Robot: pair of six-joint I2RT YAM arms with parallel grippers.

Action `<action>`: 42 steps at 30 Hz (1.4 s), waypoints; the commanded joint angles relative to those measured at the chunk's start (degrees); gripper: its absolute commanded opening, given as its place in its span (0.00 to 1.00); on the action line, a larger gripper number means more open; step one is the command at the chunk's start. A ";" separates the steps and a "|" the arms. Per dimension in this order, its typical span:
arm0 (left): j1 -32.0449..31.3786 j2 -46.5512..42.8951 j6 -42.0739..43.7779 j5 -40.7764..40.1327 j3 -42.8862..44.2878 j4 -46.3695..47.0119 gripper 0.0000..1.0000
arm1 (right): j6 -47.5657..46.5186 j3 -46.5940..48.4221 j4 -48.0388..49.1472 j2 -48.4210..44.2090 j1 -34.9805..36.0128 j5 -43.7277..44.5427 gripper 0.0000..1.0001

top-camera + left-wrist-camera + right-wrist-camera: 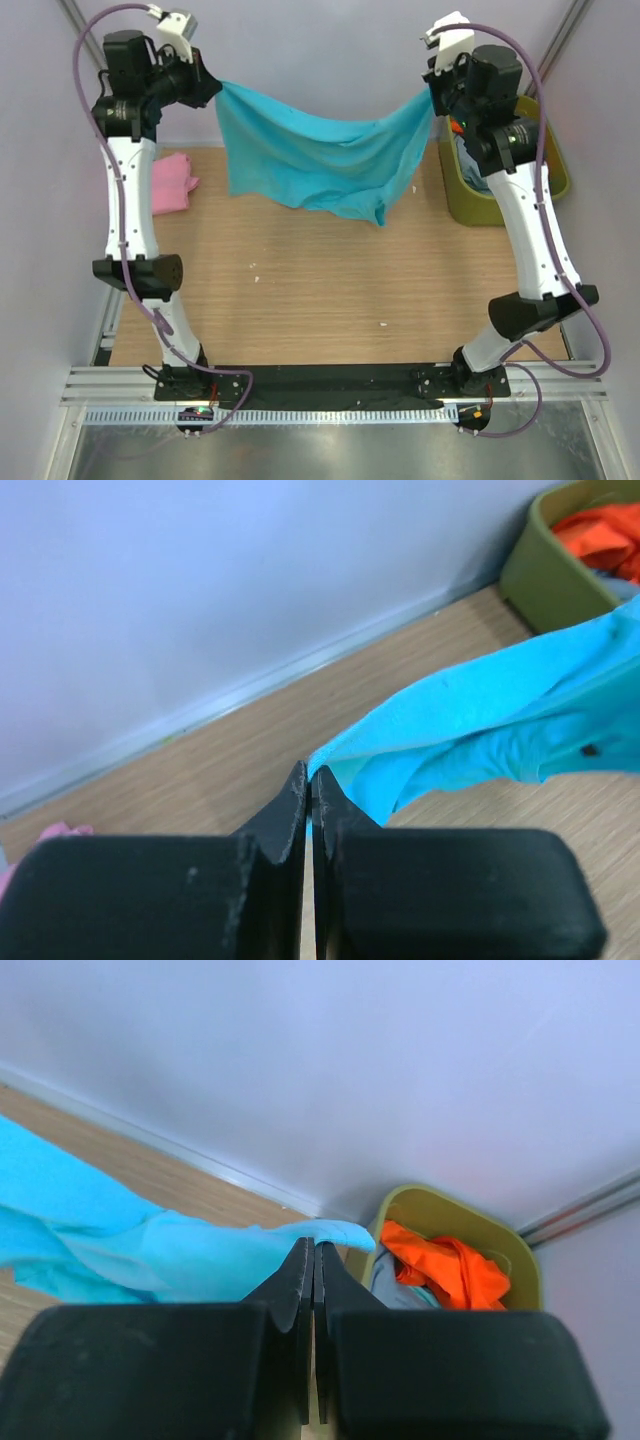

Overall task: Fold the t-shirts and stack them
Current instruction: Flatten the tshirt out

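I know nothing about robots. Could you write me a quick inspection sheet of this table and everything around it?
Surface: wooden table, a few white specks on it.
Job's things: turquoise shirt hangs stretched between the two arms, above the table; pink shirt lies at the far left; orange shirt and a grey-blue one sit in the bin.
Clutter: olive bin at the far right.
Grippers: left gripper and right gripper are each shut on an edge of the turquoise shirt.
Cables: purple cables loop along both arms, away from the cloth.
Surroundings: plain pale walls; nothing else seen.
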 commanded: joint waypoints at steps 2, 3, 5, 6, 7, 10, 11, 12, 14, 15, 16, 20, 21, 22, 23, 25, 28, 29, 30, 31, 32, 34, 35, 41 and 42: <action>0.03 -11.86 -2.61 2.48 -0.53 6.24 0.00 | -0.29 -1.25 5.66 -10.40 -0.05 3.35 0.01; 0.03 -13.26 -2.61 2.31 -0.97 6.94 0.00 | -0.83 -1.77 6.01 -11.72 -0.05 3.53 0.01; 0.03 -17.03 -2.61 1.70 -2.37 7.38 0.00 | -2.32 -3.53 6.10 -15.32 -0.23 3.45 0.01; 0.03 -18.19 -2.52 1.60 -3.07 7.56 0.00 | -2.24 -4.32 6.01 -16.20 -0.06 3.53 0.01; 0.03 -19.42 -2.61 1.69 -3.86 7.47 0.00 | -1.98 -6.15 5.49 -17.17 -0.32 3.45 0.01; 0.03 -23.38 -2.61 3.00 -8.17 7.39 0.00 | 0.48 -11.85 4.79 -20.42 -1.20 1.87 0.01; 0.03 -24.17 -2.61 3.44 -11.14 6.95 0.00 | 0.66 -13.45 4.78 -21.82 -1.20 0.38 0.01; 0.03 -24.96 -2.61 3.97 -12.47 6.77 0.00 | 0.75 -15.03 4.70 -22.27 -1.28 -0.33 0.01; 0.12 -26.63 -2.70 3.98 -15.63 5.20 0.00 | 2.41 -18.56 4.78 -22.71 -1.28 -1.47 0.01; 0.03 -27.07 -2.61 4.59 -18.87 4.41 0.00 | 2.86 -19.35 4.35 -22.02 -1.20 -3.30 0.01; 0.03 -27.60 -1.91 5.46 -20.47 3.61 0.00 | 3.82 -20.23 3.13 -21.40 -1.20 -4.45 0.01; 0.03 -26.47 -0.60 6.26 -28.73 0.02 0.00 | 5.06 -22.43 0.74 -16.05 -1.20 -10.43 0.01; 0.03 -25.59 -0.33 6.17 -29.70 -0.78 0.00 | 5.23 -23.74 0.74 -12.99 -1.20 -11.14 0.01; 0.03 -23.84 0.72 6.35 -31.80 -1.22 0.00 | 4.89 -24.53 1.61 -11.48 -1.11 -11.67 0.01; 0.03 -22.61 1.43 6.26 -32.69 -1.66 0.00 | 4.53 -25.06 2.31 -9.46 -1.11 -11.50 0.01; 0.03 -20.58 2.92 5.56 -36.36 -0.88 0.00 | 3.22 -24.46 3.89 -3.40 -1.20 -11.32 0.01; 0.03 -15.14 4.68 2.75 -36.92 1.41 0.00 | 0.14 -20.42 4.43 4.75 -1.11 -10.62 0.01; 0.03 -11.90 5.55 2.14 -35.70 0.37 0.00 | -1.00 -18.84 3.73 6.45 -1.11 -11.14 0.01; 0.03 -9.96 5.82 1.78 -34.38 -0.86 0.00 | -1.01 -15.96 2.77 8.38 -0.93 -11.32 0.01; 0.03 -8.37 5.83 1.69 -32.02 -2.27 0.00 | -0.92 -14.80 0.06 11.10 -0.59 -11.32 0.01; 0.03 -5.66 5.74 1.69 -31.13 -5.07 0.00 | -0.75 -13.65 -1.70 12.34 0.29 -11.84 0.01; 0.03 -4.14 5.30 2.92 -30.50 -8.33 0.00 | 0.57 -13.81 -6.53 13.40 1.35 -13.07 0.01; 0.03 -3.79 5.04 4.40 -31.46 -8.69 0.00 | 1.01 -15.38 -7.16 12.62 2.57 -14.21 0.01; 0.03 -4.14 2.49 6.61 -37.62 -7.81 0.00 | 1.89 -34.80 -8.75 7.52 10.31 -17.73 0.01; 0.03 -3.27 2.57 7.22 -37.53 -8.34 0.00 | 2.33 -38.22 -8.14 7.52 11.71 -18.61 0.01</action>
